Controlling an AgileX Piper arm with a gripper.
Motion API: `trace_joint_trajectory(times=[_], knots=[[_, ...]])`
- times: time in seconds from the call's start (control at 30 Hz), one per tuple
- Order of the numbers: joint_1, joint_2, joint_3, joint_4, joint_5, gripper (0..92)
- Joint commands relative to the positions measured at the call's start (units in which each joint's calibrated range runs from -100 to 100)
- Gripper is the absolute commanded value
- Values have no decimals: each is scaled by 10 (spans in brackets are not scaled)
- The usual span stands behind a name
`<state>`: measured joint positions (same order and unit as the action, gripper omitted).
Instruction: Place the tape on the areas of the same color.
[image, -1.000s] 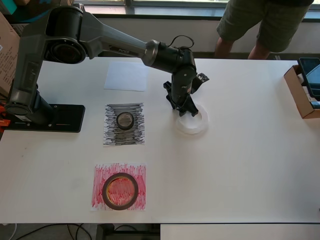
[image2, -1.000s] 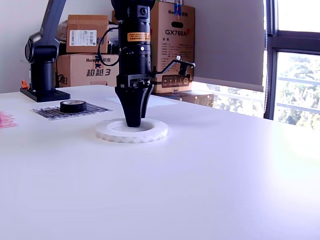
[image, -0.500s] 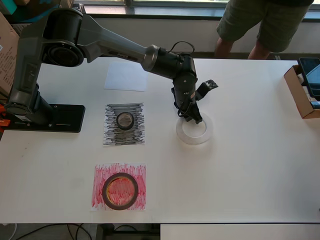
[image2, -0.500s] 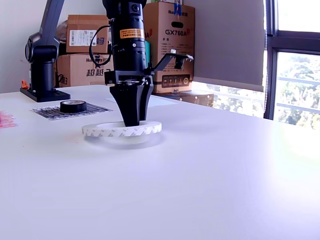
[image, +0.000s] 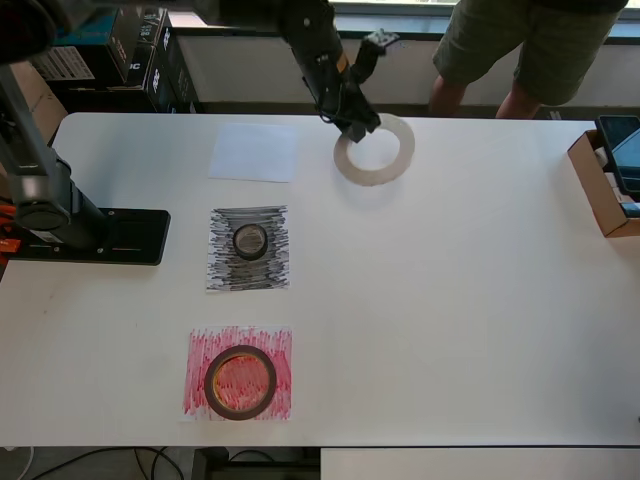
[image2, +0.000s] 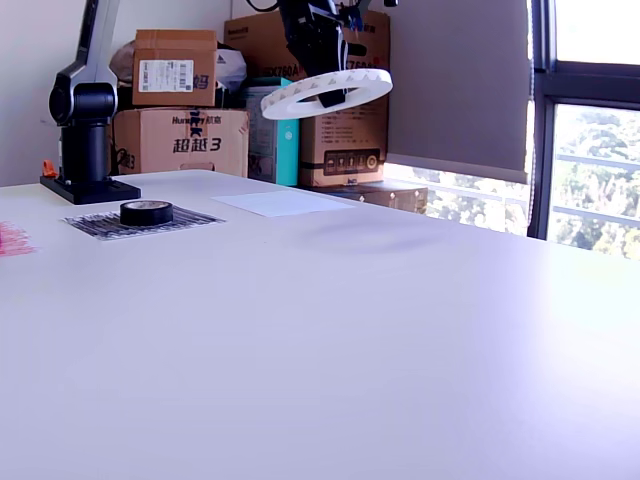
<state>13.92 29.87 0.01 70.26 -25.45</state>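
My gripper (image: 352, 122) is shut on the rim of the wide white tape ring (image: 376, 150) and holds it high above the table; the exterior view shows the ring (image2: 326, 90) hanging tilted under the gripper (image2: 322, 60). The plain white patch (image: 253, 152) lies bare on the table to the overhead view's left of the ring, and shows in the exterior view (image2: 280, 203) too. The small black roll (image: 250, 241) sits on the black scribbled patch (image: 248, 270). The dark-red roll (image: 240, 381) sits on the red scribbled patch (image: 198, 352).
The arm's black base (image: 95, 234) stands at the overhead view's left. A brown box (image: 604, 180) sits at the table's right edge. A person (image: 520, 50) stands behind the far edge. Cardboard boxes (image2: 180, 140) are stacked behind the table in the exterior view.
The gripper has lifted the white ring from just above the table to high in the air, and moved it toward the far edge and slightly left in the overhead view.
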Motion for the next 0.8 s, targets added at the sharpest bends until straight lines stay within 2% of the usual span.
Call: trace_joint_trajectory(times=[0.0, 0.23, 0.47, 0.77], knots=[[95, -126, 81, -9, 0, 67], [159, -148, 191, -11, 1, 67], [167, -129, 265, -18, 0, 67], [178, -47, 275, -19, 2, 67]])
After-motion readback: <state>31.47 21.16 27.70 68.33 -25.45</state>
